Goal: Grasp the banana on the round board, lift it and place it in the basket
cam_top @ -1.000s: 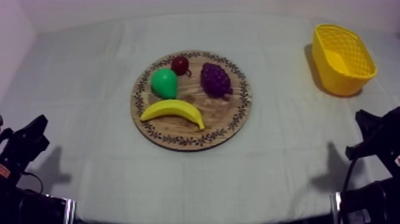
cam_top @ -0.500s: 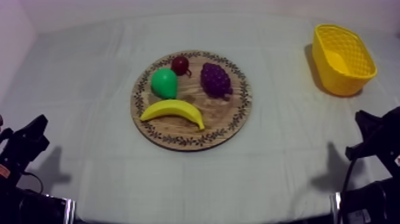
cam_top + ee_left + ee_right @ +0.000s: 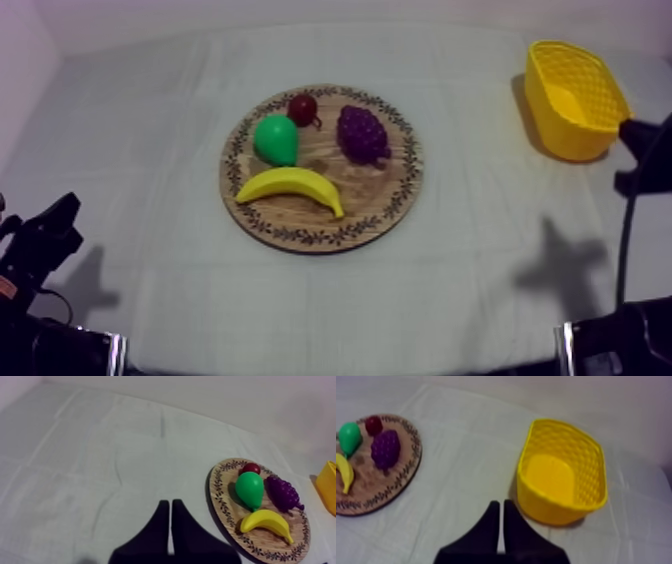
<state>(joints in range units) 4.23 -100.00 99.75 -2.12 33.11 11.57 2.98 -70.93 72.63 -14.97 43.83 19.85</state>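
Grip closed, empty: left hand [image 3: 170, 504], right hand [image 3: 499, 505].

Left arm [image 3: 40, 245] and right arm [image 3: 642, 140]: black, angular. Left tool [image 3: 169, 505]: two black tapered fingers forming a narrow wedge; right tool [image 3: 501, 504] identical.

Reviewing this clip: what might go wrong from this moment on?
The banana lies close beside the pear on the wooden board, so a grasp may knock the pear. The right tool is shut and hangs by the yellow basket; swinging out, it might bump it.
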